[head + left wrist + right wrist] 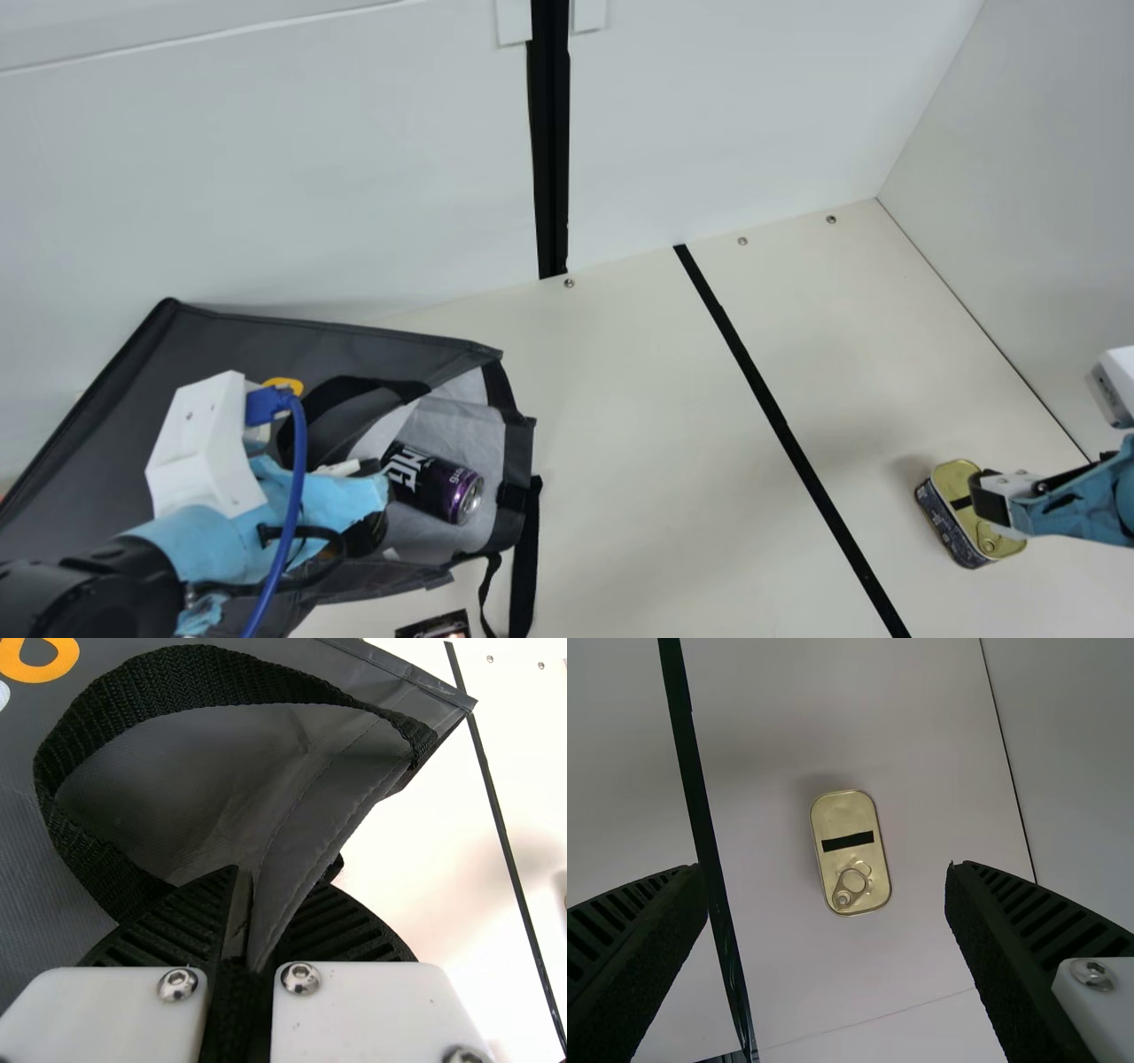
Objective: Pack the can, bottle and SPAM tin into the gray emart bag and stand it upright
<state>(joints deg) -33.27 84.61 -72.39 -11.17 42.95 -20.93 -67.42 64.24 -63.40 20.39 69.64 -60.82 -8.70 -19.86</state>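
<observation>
- As I look through the main view, the gray emart bag [226, 341] lies down on the desk [638, 399] at my left, its mouth facing the middle, with a black strap [524, 558] hanging from it.
- Also in the main view, the can [434, 483] lies on its side just within that mouth, against the pale lining. My left claw [368, 467] is at the bag, beside the can. Under my left arm I see a dark rounded shape [365, 536], too hidden for me to name.
- Over at my right in the main view, the SPAM tin [952, 483] sits lid up on the desk, past the long black line [771, 399], and my right claw [990, 498] hangs above it.
- Through the left wrist view, I have my left claw [252, 904] clamped on the gray fabric edge [306, 846], near a looped black handle [190, 678].
- Through the right wrist view, my right claw [826, 868] is spread wide and holding nothing; the tin, ring pull up, lies below, between its two fingers.
</observation>
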